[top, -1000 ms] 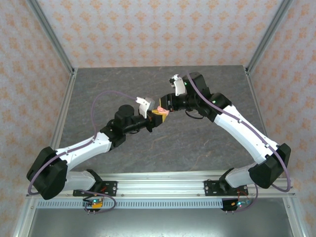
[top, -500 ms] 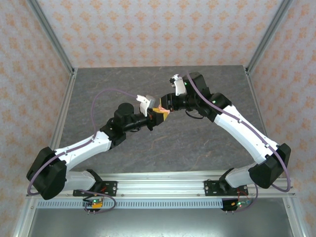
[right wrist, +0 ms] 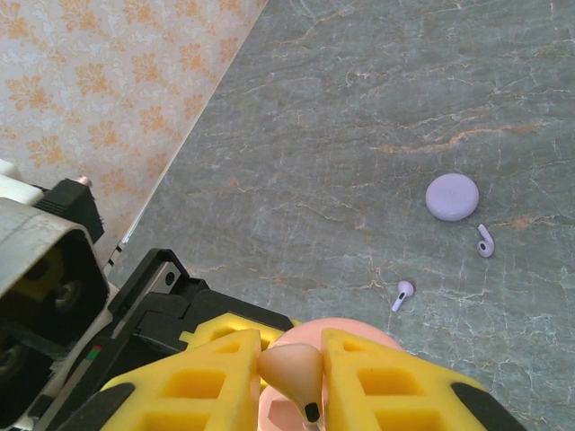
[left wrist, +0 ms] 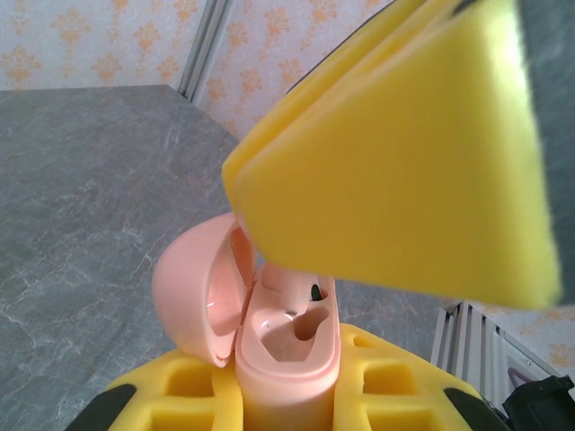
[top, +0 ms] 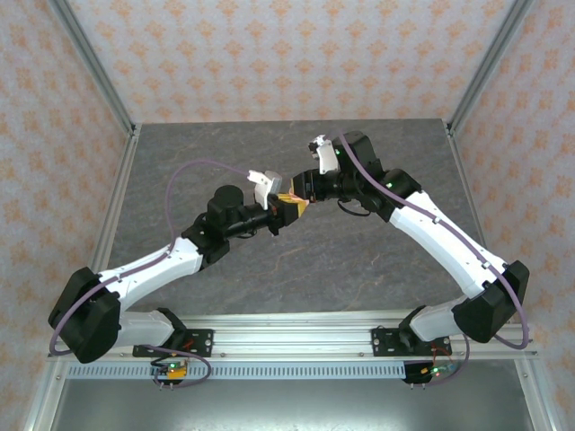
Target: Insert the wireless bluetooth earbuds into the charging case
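Both arms fold in toward the middle of the table (top: 377,269); the left arm (top: 171,262) runs up and to the right from its base, elbow bent, its forearm aimed at the centre; the right arm (top: 431,229) rises from its base, bends, and turns its wrist back toward the left one. The left gripper (top: 284,210) and the right gripper (top: 303,190) meet tip to tip above the stone-grey top; we cannot tell whether they touch.

The left gripper (left wrist: 287,391) is clamped nearly closed on the pink case (left wrist: 287,355); the case stands upright between its yellow fingers (left wrist: 180,395), its lid (left wrist: 193,296) swung open to the left, a well showing inside. A dark-tipped bit sits at the well's far edge; we cannot tell what it is.

The right gripper (right wrist: 292,359) is pinched on a pink bud (right wrist: 289,366), stem pointing down, just above the pink case (right wrist: 359,339).

Well apart on the table lies a closed lilac case (right wrist: 451,197); two lilac buds (right wrist: 486,241) lie loose near it, one just beside it, the other (right wrist: 403,291) a little nearer to us.
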### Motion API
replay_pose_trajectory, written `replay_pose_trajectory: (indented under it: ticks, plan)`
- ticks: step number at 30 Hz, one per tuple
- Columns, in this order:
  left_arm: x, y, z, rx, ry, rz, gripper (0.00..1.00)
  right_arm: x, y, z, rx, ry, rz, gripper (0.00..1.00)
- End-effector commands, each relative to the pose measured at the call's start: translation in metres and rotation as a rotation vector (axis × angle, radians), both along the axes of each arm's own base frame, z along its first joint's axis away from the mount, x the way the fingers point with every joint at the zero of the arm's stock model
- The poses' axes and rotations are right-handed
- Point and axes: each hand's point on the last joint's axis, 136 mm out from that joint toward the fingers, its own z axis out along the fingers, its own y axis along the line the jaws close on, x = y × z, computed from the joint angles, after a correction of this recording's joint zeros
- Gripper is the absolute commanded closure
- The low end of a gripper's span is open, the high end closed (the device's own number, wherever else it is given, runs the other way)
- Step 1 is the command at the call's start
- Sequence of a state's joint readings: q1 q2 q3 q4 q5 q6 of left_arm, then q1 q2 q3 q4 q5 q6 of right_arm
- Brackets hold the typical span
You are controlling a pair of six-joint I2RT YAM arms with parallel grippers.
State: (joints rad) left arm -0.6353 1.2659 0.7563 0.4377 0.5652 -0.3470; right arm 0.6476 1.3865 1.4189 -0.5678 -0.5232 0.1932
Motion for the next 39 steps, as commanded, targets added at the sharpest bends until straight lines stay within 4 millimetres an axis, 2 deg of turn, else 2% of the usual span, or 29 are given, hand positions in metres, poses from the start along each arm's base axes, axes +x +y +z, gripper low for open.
replay_pose_trajectory:
  ticks: [1,27,39]
  plan:
    - [0.0,-0.005,0.023,-0.04,-0.033,-0.009,1.0,0.0,-0.001,-0.008,-0.028,-0.008,0.002,0.76]
    - [0.006,-0.002,0.022,-0.029,-0.012,0.031,1.0,-0.008,-0.003,-0.013,-0.039,0.012,0.023,0.76]
    - [0.004,-0.003,0.023,-0.022,-0.019,0.016,1.0,-0.011,-0.005,-0.015,-0.051,0.02,0.038,0.7]
